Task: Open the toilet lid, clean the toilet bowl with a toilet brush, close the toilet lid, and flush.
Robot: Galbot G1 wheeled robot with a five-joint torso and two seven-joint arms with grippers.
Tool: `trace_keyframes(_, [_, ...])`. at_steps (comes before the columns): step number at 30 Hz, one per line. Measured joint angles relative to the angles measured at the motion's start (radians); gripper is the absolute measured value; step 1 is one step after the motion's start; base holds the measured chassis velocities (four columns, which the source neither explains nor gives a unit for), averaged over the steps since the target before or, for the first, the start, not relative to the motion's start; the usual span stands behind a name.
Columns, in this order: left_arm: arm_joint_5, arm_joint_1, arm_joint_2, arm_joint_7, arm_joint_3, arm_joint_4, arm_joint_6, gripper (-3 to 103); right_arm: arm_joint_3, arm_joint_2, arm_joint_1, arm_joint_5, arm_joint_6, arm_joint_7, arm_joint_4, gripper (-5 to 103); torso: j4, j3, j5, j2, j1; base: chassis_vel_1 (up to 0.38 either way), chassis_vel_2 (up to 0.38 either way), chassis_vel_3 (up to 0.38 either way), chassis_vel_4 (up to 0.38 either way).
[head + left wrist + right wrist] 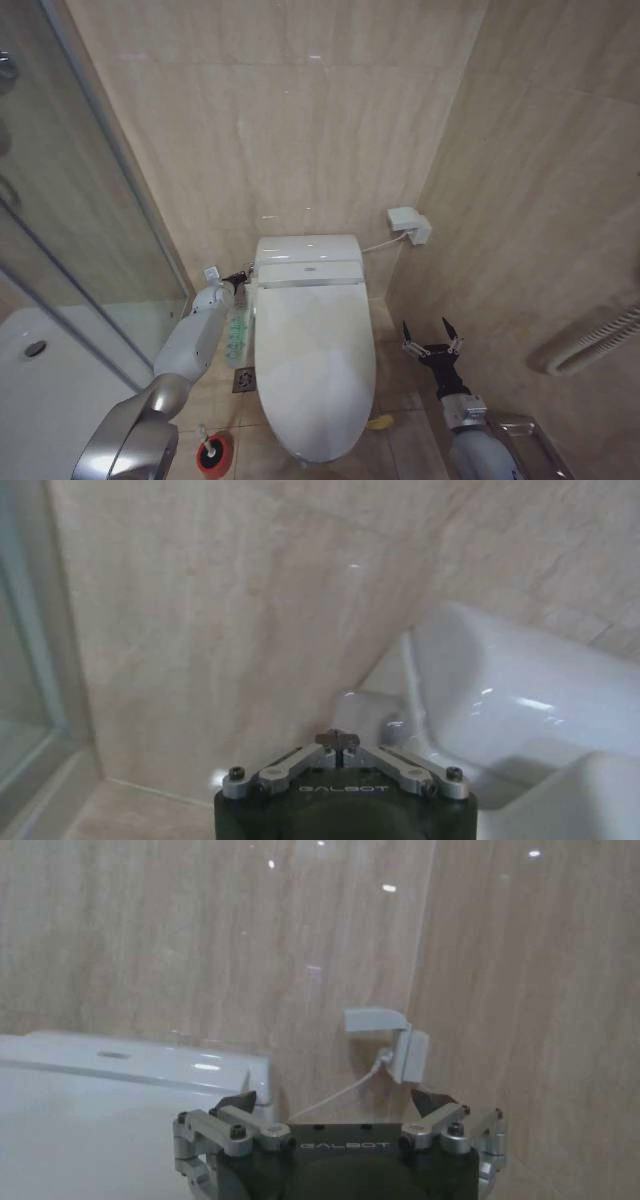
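Note:
The toilet lid [315,370] lies closed and glossy white, covering the toilet bowl. The white bidet unit [307,262] sits behind it against the wall. My left gripper [240,280] is at the rear left corner of that unit. In the left wrist view the left gripper [338,740] is shut with nothing between its fingers, close to the unit's side [520,697]. My right gripper [432,335] hovers open to the right of the lid; the right wrist view shows the right gripper [335,1104] spread wide. The toilet brush [212,452] stands in its red cup on the floor, front left.
A glass shower door [90,250] and white shower tray [40,380] close off the left. A narrow button panel [237,340] runs along the toilet's left side, above a floor drain [244,379]. A wall socket [408,225] with a cable is at rear right.

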Motion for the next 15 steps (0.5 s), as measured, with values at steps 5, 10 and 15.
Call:
trace_keyframes(5, [0.012,-0.011,0.014,0.020,0.001,0.004,-0.013,0,0.000,0.000,0.000,0.000,0.000,0.000,0.000,100,-0.0019,-0.001,0.0003,0.001,-0.001,0.000,0.000,0.000,0.000])
trace_keyframes(10, [0.010,-0.040,0.011,0.062,0.004,0.043,-0.045,0,0.000,0.000,0.000,0.000,0.000,0.000,0.000,100,-0.0022,-0.001,0.0002,0.001,-0.001,0.000,0.000,0.000,0.000])
trace_keyframes(15, [-0.007,-0.071,-0.001,0.102,0.004,0.078,-0.057,0,0.000,0.000,0.000,0.000,0.000,0.000,0.000,100,-0.0022,-0.001,0.0004,0.001,-0.001,0.000,0.000,0.000,0.000])
